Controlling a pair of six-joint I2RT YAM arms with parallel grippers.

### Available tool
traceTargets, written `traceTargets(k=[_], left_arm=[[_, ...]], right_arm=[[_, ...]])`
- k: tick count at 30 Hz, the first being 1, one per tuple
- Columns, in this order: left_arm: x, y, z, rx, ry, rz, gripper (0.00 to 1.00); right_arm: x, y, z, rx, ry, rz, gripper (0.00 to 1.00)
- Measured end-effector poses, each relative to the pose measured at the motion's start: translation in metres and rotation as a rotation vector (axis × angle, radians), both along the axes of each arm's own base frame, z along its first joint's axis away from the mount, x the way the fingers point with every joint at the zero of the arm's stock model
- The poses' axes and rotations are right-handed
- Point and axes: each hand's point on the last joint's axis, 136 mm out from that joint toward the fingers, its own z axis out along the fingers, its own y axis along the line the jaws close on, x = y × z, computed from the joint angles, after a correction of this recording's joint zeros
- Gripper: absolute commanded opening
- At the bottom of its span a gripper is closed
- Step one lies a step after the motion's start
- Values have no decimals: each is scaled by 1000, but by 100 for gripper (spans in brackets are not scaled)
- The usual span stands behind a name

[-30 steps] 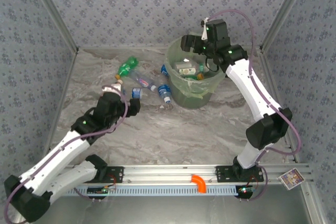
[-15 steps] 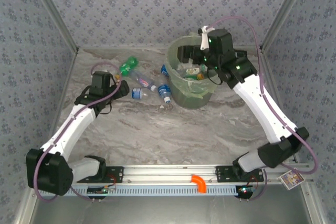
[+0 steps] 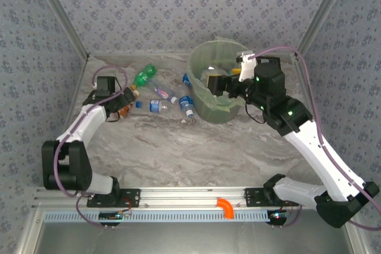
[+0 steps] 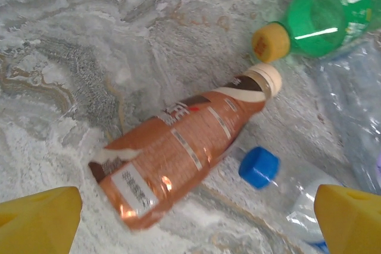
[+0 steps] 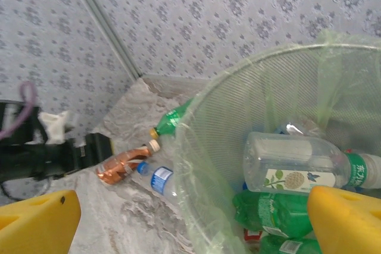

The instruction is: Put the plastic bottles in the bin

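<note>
Wide open and empty, the left jaws are now hovering with the coppery, white-capped plastic bottle (image 4: 178,150) just ahead, ready for pickup. The right jaws, likewise, are retreating from the round translucent green plastic bin (image 5: 220,159).

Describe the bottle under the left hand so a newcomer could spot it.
From the bin, look left across the table, past the clear blue-capped bottles, to the left hand. The bottle lies on its side beneath it. It alone is coppery orange-brown with a cream cap; its neighbours are green or clear.
</note>
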Motion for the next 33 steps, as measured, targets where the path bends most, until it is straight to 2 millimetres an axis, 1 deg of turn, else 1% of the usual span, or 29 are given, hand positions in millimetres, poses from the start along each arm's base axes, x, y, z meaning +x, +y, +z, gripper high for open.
traceTargets(k=[3, 5, 8, 10, 12, 14, 17, 20, 22, 25, 28, 30, 33], left_arm=[[12, 3, -10, -16, 18, 1, 100], [19, 4, -14, -23, 24, -3, 99], [35, 6, -16, -34, 21, -16, 96], [44, 8, -20, -43, 25, -22, 96], [53, 11, -28, -47, 41, -28, 95], [56, 14, -37, -48, 59, -32, 95], [54, 16, -49, -63, 92, -33, 95], [55, 12, -50, -91, 90, -40, 91], [54, 7, -52, -125, 83, -43, 90], [40, -1, -63, -172, 99, -39, 90], [22, -9, -72, -200, 127, -35, 91], [13, -14, -74, -209, 135, -39, 91], [6, -24, -69, -211, 127, -55, 91]], right_arm=[[-9, 1, 9, 25, -23, 23, 100], [-13, 2, 12, 35, -31, 40, 100], [-17, 7, 11, 41, -26, 62, 100], [-18, 10, 10, 41, -21, 72, 100], [-21, 13, 10, 41, -21, 85, 100], [-25, 17, 10, 41, -22, 98, 100], [-29, 20, 10, 41, -23, 112, 100], [-32, 19, 11, 40, -25, 111, 100], [-33, 18, 12, 39, -27, 107, 100], [-36, 17, 12, 40, -30, 108, 100], [-37, 16, 8, 37, -28, 108, 100], [-37, 16, 5, 32, -24, 108, 100], [-37, 16, 2, 28, -19, 108, 99]])
